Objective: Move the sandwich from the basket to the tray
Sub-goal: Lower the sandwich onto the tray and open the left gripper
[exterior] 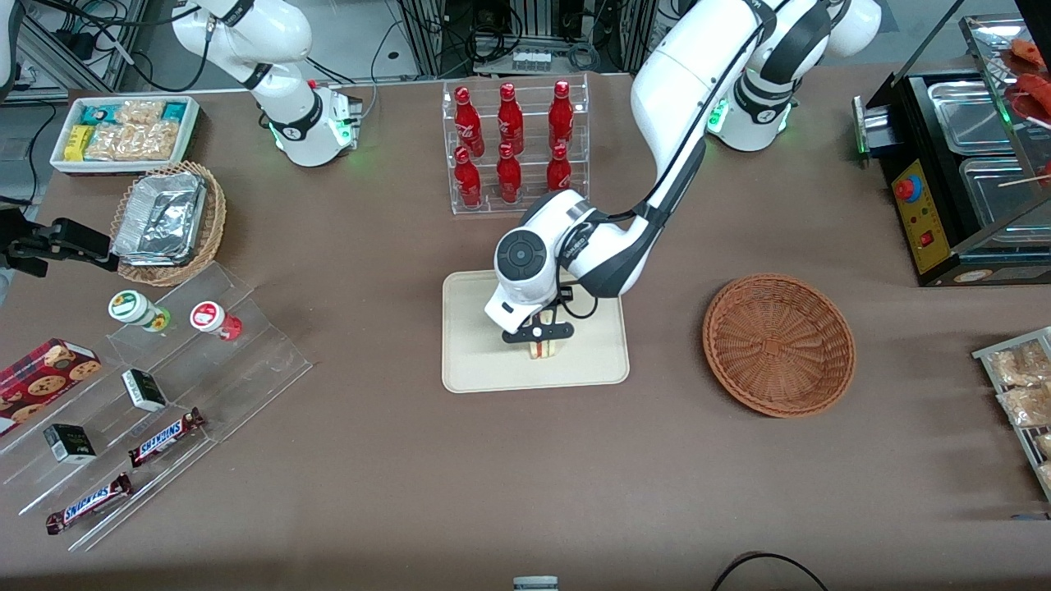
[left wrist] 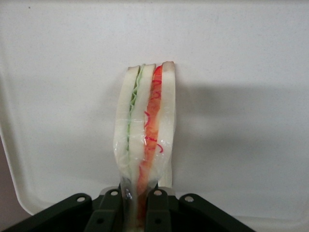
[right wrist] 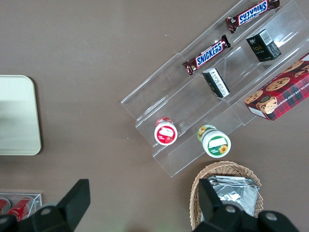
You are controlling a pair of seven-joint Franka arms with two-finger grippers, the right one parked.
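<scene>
Step in hand: placement. The gripper (exterior: 539, 333) is low over the tray (exterior: 468, 361), its fingers (left wrist: 157, 210) closed on the wrapped sandwich (left wrist: 145, 130), which stands on edge and appears to touch the tray floor. The basket (exterior: 778, 345), toward the working arm's end, holds nothing. Next move, by judgement: open the fingers, then lift straight up so the sandwich is not dragged.

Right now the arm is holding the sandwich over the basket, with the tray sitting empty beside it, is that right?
Not quite. The gripper holds the sandwich over the tray, and it is the basket that sits empty beside it. The front view shows this; the left wrist view shows the sandwich pinched upright above the tray's pale surface.
</scene>
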